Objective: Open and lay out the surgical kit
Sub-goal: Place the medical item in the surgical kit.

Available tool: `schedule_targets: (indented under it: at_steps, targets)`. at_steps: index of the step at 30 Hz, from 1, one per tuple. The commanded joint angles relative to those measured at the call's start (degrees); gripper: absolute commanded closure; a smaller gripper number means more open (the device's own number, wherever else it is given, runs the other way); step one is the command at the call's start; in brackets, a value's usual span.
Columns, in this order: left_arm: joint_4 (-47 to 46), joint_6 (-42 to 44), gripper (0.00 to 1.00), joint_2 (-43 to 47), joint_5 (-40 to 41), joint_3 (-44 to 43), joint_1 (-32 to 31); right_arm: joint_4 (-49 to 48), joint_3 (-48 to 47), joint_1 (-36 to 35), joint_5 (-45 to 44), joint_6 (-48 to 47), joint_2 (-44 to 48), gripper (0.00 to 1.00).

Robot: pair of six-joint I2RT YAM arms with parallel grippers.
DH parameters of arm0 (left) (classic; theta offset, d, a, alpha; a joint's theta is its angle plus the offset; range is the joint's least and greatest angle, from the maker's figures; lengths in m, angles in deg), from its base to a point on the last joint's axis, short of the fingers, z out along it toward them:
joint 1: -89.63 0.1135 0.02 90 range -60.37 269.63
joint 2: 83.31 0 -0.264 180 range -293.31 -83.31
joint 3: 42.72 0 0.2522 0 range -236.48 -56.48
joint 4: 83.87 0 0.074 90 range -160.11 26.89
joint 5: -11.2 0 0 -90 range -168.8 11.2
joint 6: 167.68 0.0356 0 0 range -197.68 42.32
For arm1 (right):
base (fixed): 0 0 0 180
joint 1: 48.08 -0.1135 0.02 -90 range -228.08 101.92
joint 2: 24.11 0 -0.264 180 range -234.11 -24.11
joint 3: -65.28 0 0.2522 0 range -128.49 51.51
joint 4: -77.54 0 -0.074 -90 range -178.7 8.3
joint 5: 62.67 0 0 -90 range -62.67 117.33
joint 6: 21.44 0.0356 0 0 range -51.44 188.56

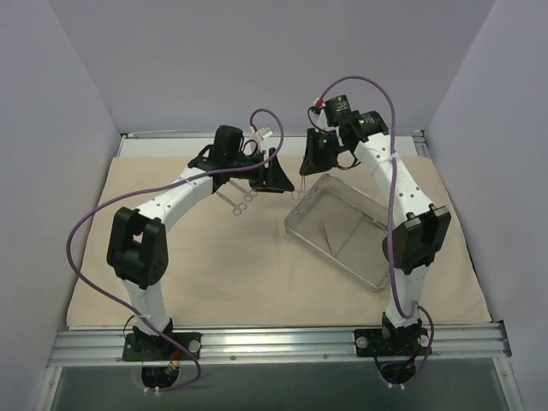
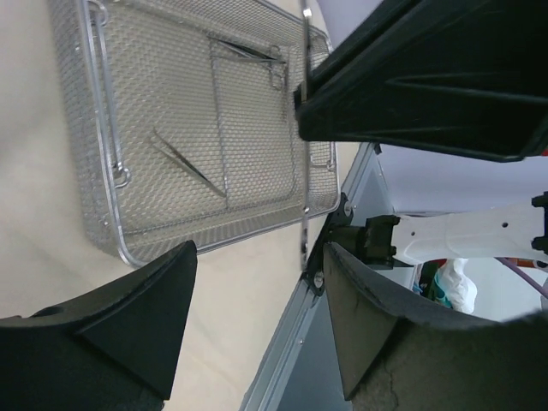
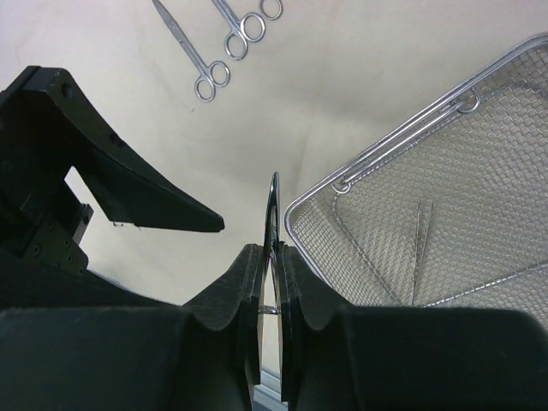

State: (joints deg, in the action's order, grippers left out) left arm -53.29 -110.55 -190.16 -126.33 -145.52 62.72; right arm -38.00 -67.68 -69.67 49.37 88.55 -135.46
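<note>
Forceps (image 3: 275, 201), perhaps scissors, stand upright, pinched in the closed right gripper (image 3: 272, 257), with the wide-open, empty left gripper (image 2: 257, 253) at nine o'clock

Rectangular silver wire-mesh tray (image 1: 330, 259) sits on right half of large beige cloth wrap (image 1: 231, 282), thin steel forceps (image 1: 330, 233) inside. Steel ring-handled scissors (image 1: 238, 204) on cloth, far-left of tray.

Beige cloth wrap (image 1: 223, 274); silver mesh tray (image 2: 171, 86); steel-grey scissors (image 3: 184, 44), instrument (image 3: 274, 201); black right pincer (image 3: 274, 253); purple cable (image 1: 81, 231)
</note>
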Motion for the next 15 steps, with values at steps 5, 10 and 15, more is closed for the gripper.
schedule_targets:
  at_steps: [5,10,15]
  targets:
    - [-9.96,-4.67,0.31,0.76,-3.88,-0.35,-1.91,2.21,-1.74,-0.21,1.95,-0.56,-0.62,1.0]
    - [-10.14,-4.84,0.32,0.32,-4.5,-0.18,-2.44,1.95,-2.0,-0.13,1.95,-0.74,-0.62,1.0]
    - [-9.0,-5.02,0.44,-1.08,-5.73,-0.88,-2.97,1.51,-1.83,-0.13,1.78,-0.65,-0.71,1.0]
